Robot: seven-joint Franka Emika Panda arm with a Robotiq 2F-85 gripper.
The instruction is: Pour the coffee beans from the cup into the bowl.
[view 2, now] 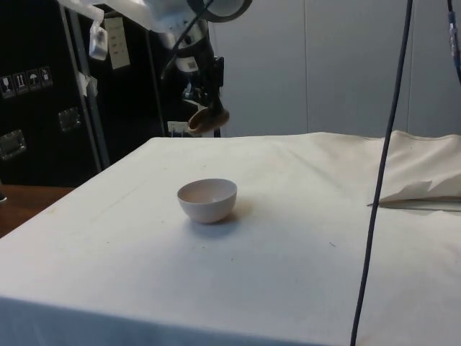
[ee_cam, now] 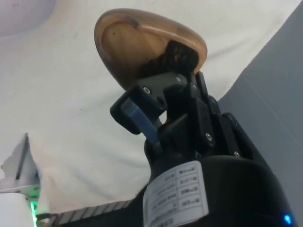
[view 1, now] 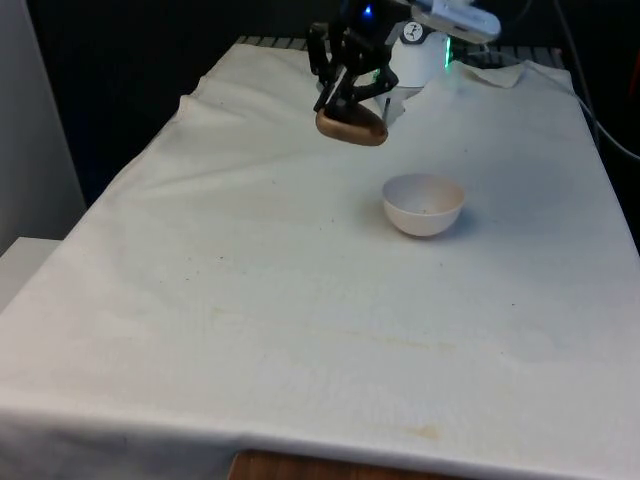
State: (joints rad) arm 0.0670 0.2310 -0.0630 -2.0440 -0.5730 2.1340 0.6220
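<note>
Brown wood is what I grasp: my gripper (view 1: 352, 100) is clamped on the rim of the cup (view 1: 351, 127), tipped on its side in the air above the white cloth (view 1: 250, 300). Dark coffee beans (ee_cam: 176, 56) sit inside. From the cup, the white bowl (view 1: 424, 204) lies at four o'clock in the front view, apart.

White-cloth table (view 1: 250, 330) w/ bowl (view 1: 423, 204)

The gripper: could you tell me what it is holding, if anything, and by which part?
The gripper holds a brown wooden cup by its rim, one finger inside and one outside, lifted above the cloth and tilted, beyond the white bowl.
</note>
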